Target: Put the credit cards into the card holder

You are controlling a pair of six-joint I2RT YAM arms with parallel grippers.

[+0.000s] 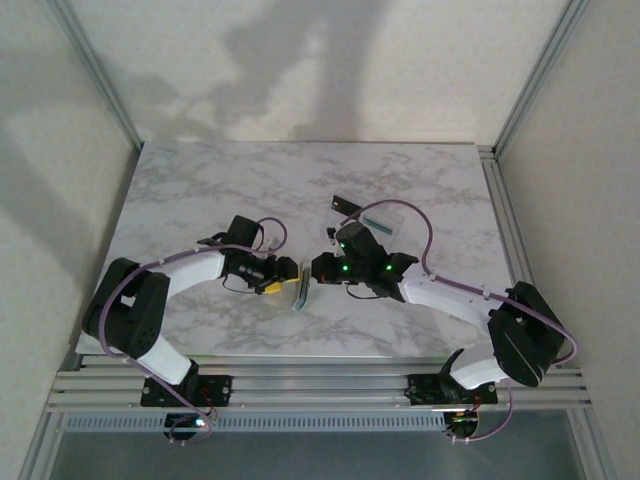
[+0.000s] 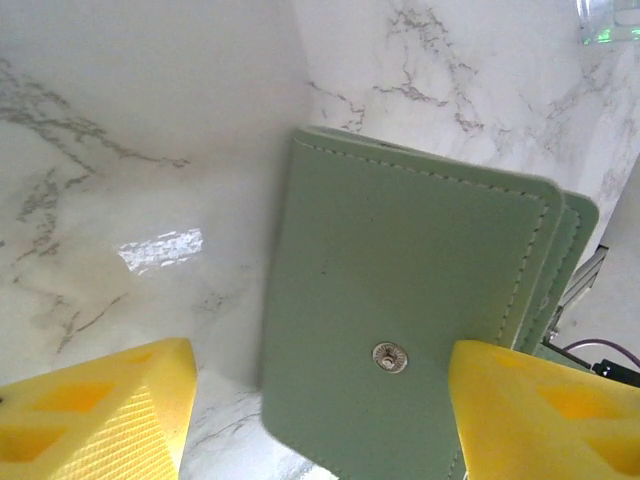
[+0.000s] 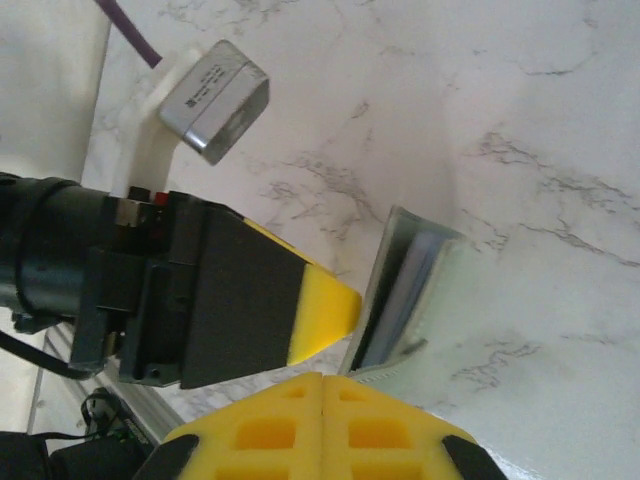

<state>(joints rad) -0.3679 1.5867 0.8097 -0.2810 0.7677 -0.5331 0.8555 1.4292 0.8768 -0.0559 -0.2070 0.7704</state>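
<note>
Sage-green card holder (image 2: 400, 300), stitched edges, 1 small metal snap (image 2: 390, 356).

Grey-green card holder (image 2: 400, 280) — folded, up on its edge, snap stud (image 2: 390, 355) outward

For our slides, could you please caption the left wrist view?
Left gripper open, its yellow fingers either side of the grey-green card holder, snap stud facing the camera, marble table behind.
</note>
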